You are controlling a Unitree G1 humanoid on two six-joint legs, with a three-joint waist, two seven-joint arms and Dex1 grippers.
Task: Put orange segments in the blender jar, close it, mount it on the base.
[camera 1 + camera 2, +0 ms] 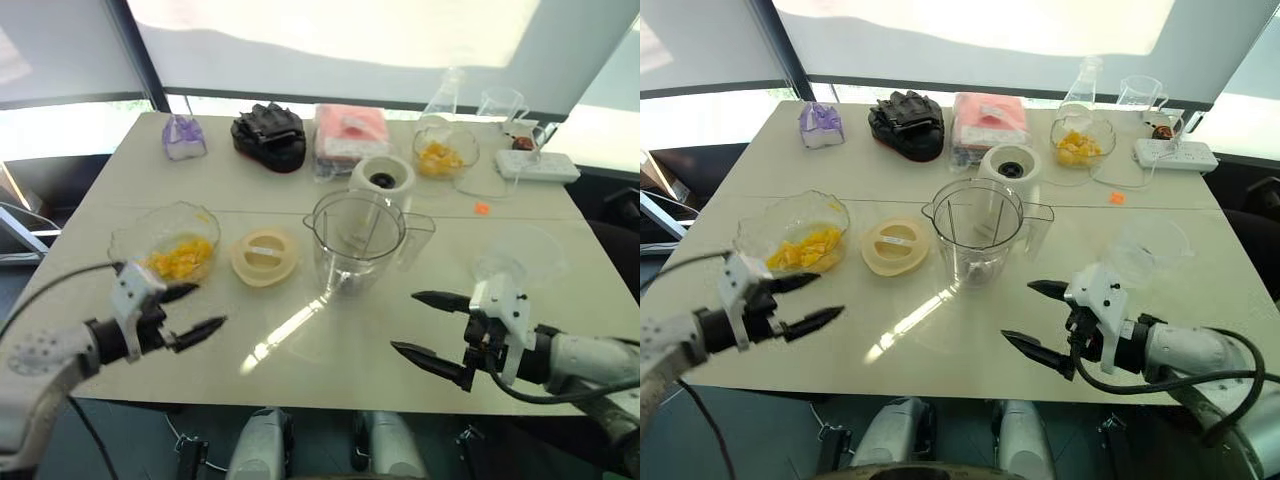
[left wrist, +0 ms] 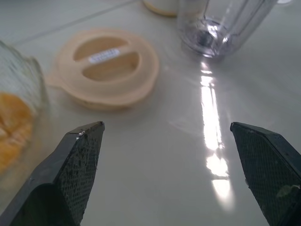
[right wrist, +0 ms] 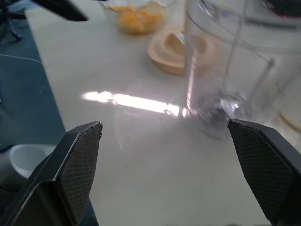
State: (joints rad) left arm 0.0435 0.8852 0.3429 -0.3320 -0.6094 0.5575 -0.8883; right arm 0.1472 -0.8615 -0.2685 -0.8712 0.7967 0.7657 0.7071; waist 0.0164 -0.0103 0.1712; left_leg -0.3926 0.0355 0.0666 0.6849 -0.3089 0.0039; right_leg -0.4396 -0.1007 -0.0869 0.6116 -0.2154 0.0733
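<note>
A clear blender jar (image 1: 355,240) stands upright and uncovered at the table's middle, with nothing orange inside it. Its cream lid (image 1: 264,256) lies flat to the left. Further left a glass bowl (image 1: 165,243) holds orange segments (image 1: 180,259). The white blender base (image 1: 382,178) sits just behind the jar. My left gripper (image 1: 197,311) hovers open near the front edge, just in front of the bowl. My right gripper (image 1: 430,328) is open too, in front of and to the right of the jar. Neither holds anything.
A second bowl of orange pieces (image 1: 444,153) stands at the back right, beside a glass flask (image 1: 446,94), a cup (image 1: 500,104) and a power strip (image 1: 536,165). A black glove (image 1: 270,135), a pink pack (image 1: 350,135) and a purple bag (image 1: 184,137) line the back. An empty clear bowl (image 1: 520,252) sits right.
</note>
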